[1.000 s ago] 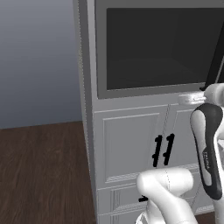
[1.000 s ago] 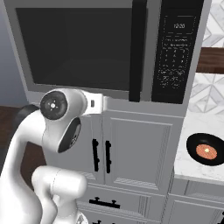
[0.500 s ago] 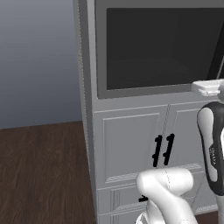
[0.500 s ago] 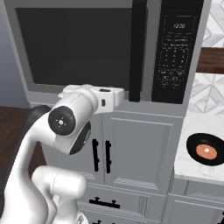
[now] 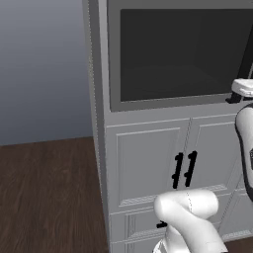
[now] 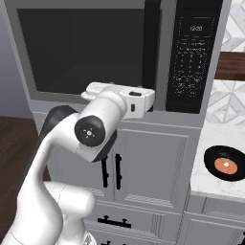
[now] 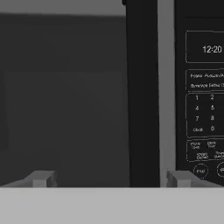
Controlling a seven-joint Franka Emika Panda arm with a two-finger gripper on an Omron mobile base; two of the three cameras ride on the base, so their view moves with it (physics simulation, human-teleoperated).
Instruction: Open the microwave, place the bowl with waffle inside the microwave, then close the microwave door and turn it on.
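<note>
Microwave (image 6: 119, 52) door (image 6: 86, 50) shut, filling the upper half of your right base view.
Your gripper (image 7: 111, 178) is spread wide and empty, fingertips (image 7: 41, 178) straddling the black bar handle (image 7: 142, 92) low in the hand view; keypad (image 7: 203, 109) sits at right. Bowl (image 6: 225, 163) rests on the counter (image 6: 203, 177), lower right.

The white marbled surface (image 6: 210, 179) sits to the right of the grey cabinet column. One small dark round bowl (image 6: 225, 162) holding a brown disc rests directly on it, near the front edge.
</note>
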